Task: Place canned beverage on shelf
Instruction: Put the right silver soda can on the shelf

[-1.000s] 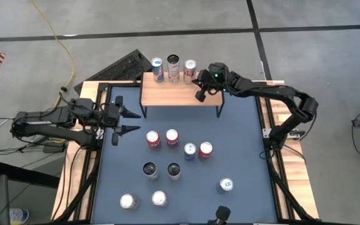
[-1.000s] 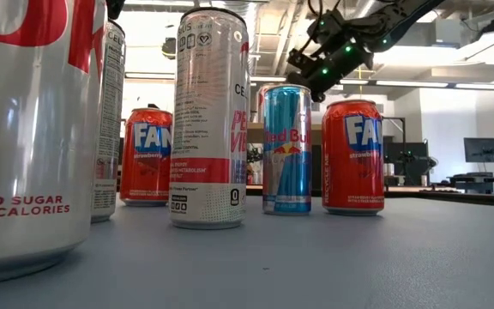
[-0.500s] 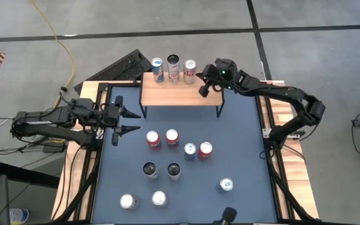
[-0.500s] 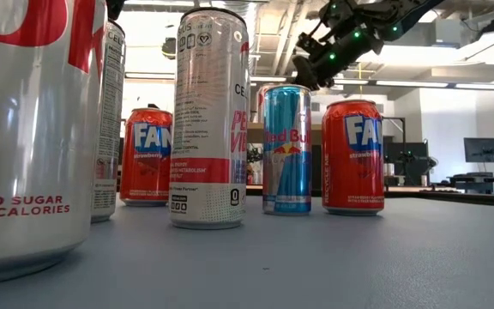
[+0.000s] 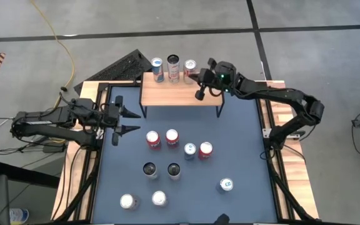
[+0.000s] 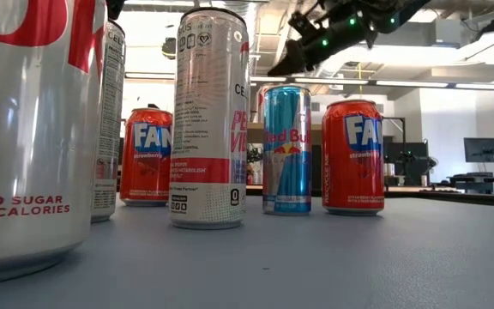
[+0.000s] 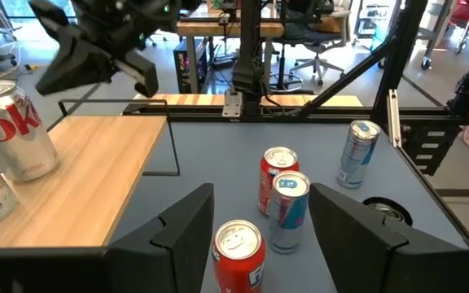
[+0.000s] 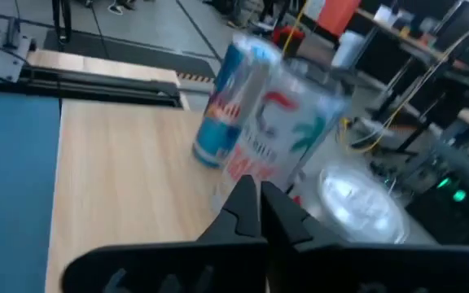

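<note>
**Desk:** What does the overhead shot show?

**Photographer:** The right gripper (image 5: 199, 94) hangs over the shelf (image 5: 180, 95), jaws pressed together and empty. Just beyond the jaw tips, along the shelf's far edge, three cans stand in a row: a blue-and-silver can (image 5: 157, 65), a dark-topped can (image 5: 173, 62) and a red-and-white can (image 5: 190, 67), the last one nearest the jaws.

**Desk:** And the other arm?

**Photographer:** The left gripper (image 5: 122, 120) waits at the worktop's (image 5: 242, 125) left edge, jaws spread, holding nothing. Ahead of those jaws, on the blue mat, stand a red can (image 5: 153, 139), a second red can (image 5: 172, 136), a blue can (image 5: 190, 150) and a third red can (image 5: 205, 149), with more cans farther off. None of them is gripped.

**Desk:** So which step is this?

**Photographer:** My reading: one placement looks finished and the right arm is between cans.

**Desk:** How is that step done well?

**Photographer:** Lift the jaws straight up, clear of the red-and-white can beside them, before swinging away; a sideways sweep could topple the row. Then spread the jaws wide, come down square over one can on the mat, and pick one standing apart from its neighbours. The shelf's near side, below the jaws, is bare wood and the natural spot for the next can.
</note>
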Action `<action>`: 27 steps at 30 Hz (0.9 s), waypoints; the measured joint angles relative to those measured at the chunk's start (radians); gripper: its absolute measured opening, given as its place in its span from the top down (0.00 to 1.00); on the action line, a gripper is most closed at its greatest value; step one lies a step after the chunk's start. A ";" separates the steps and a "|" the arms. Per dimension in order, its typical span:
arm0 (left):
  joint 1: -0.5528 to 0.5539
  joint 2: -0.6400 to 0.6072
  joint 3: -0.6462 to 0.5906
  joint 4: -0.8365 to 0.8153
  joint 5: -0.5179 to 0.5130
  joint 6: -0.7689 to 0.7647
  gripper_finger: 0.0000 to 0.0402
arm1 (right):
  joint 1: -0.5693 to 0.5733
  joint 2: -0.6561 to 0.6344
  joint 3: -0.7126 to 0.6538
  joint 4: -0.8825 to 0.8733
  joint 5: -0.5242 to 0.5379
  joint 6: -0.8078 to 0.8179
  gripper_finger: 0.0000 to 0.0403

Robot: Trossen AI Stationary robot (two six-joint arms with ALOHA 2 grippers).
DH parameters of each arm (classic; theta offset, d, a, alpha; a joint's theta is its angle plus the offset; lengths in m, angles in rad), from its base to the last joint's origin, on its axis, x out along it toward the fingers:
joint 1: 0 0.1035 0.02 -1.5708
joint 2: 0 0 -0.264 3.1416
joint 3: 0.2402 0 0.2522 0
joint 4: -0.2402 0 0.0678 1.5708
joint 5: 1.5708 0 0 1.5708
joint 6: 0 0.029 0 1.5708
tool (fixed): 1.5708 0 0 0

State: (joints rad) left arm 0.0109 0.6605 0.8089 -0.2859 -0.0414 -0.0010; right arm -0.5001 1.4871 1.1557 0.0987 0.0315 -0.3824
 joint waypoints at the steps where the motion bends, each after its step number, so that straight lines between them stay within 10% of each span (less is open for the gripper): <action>1: 0.000 0.000 0.000 0.000 0.000 0.000 0.52 | 0.002 -0.001 0.017 -0.017 0.014 -0.015 0.95; 13: 0.000 0.000 0.000 -0.010 -0.050 0.001 0.52 | -0.009 0.006 0.084 -0.053 0.050 -0.077 0.62; 27: 0.000 0.000 0.000 -0.008 -0.053 0.007 0.52 | -0.064 0.007 0.084 -0.111 0.080 -0.004 0.55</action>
State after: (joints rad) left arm 0.0109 0.6609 0.8089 -0.2943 -0.0944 0.0063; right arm -0.5639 1.4937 1.2392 -0.0128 0.1119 -0.3863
